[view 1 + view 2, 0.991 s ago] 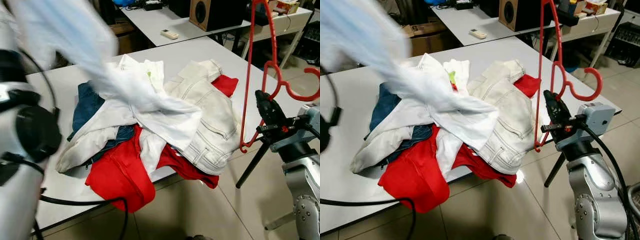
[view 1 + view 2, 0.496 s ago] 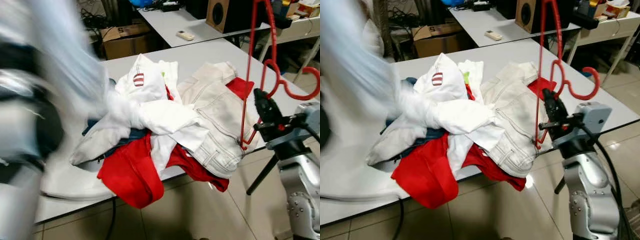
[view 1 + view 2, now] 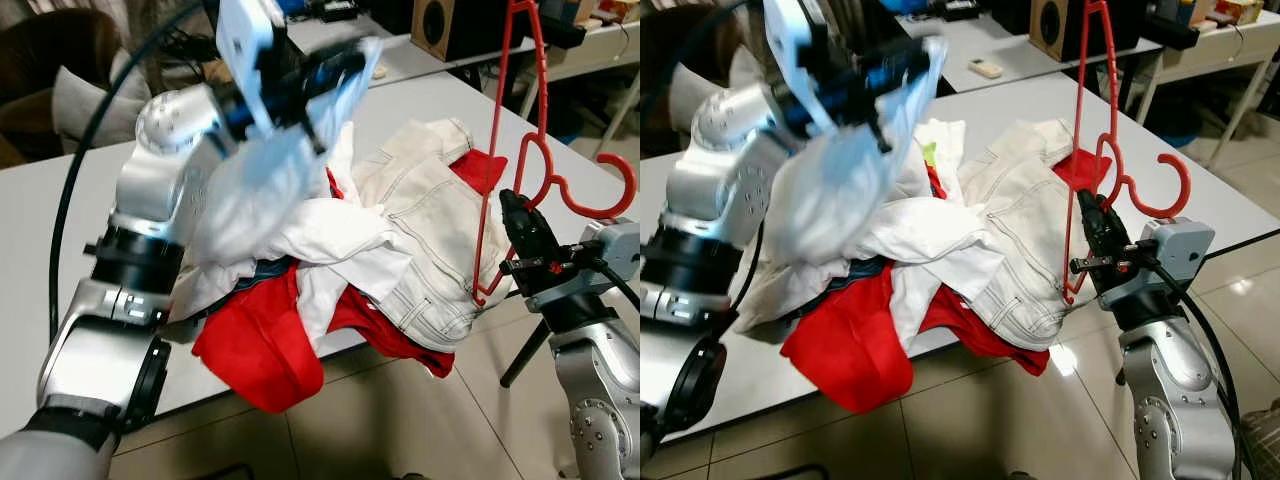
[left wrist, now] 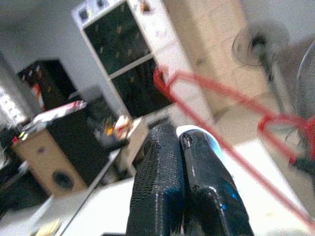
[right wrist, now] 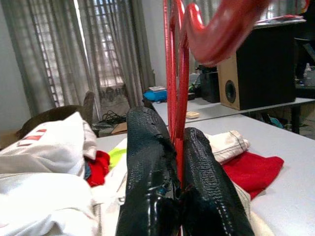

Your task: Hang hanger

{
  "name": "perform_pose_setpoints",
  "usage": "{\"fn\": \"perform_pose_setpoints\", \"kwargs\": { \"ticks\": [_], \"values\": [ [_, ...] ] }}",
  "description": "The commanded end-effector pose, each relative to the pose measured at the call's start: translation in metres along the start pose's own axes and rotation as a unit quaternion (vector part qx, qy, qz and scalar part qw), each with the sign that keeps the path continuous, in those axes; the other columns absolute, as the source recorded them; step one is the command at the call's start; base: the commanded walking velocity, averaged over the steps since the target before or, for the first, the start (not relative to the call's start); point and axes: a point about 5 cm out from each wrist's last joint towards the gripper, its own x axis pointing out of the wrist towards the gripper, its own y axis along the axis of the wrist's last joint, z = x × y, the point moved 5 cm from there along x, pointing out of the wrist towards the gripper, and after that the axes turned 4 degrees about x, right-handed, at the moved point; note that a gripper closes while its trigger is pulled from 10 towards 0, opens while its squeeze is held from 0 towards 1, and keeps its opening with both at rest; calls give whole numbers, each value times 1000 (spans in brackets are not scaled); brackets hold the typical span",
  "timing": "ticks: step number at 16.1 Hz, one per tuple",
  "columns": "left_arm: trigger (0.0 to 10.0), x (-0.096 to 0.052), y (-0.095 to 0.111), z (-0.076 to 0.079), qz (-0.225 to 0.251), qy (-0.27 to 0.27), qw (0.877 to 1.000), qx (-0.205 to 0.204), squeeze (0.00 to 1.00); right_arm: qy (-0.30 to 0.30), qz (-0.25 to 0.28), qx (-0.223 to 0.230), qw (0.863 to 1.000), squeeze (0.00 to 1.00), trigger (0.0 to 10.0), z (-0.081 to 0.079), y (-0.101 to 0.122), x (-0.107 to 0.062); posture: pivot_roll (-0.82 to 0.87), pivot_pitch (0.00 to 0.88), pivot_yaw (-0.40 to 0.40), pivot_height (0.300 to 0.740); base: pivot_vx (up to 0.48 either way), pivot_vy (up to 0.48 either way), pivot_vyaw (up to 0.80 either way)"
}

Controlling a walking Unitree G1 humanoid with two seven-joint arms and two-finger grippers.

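Swinging down over the clothes pile [image 3: 380, 250], your left end effector [image 3: 335, 65] now pinches a pale garment [image 3: 265, 175]; your right end effector [image 3: 1092, 232] stays clamped on the red hanger [image 3: 1087, 150], ready for threading.

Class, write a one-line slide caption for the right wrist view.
Right gripper with jaws clamped on a red hanger, above a table heaped with clothes.

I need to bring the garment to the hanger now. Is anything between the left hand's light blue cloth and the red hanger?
Nothing rigid shows. The left hand holds the light blue cloth above the clothes pile; the right hand holds the red hanger upright at the pile's right edge. Between them there is air above the pile.
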Motion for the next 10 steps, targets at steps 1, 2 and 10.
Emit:
{"fn": "perform_pose_setpoints", "kwargs": {
  "ticks": [1,2,10],
  "values": [
    [0,-7,-14,-2,-45,6,999,26,0,13,-5,-4,1000,0,10000,-5,-1,2,-181,0,93,740,0,0,0],
    [7922,-11,-29,-5,-90,37,995,35,0,15,-8,-5,1000,0,10000,-7,-2,3,-180,0,90,740,0,0,0],
    [10000,-20,-33,69,-102,-111,985,-79,1000,-6,-37,-9,999,0,10000,-3,-15,3,-163,0,72,740,0,0,0]
  ]
}}
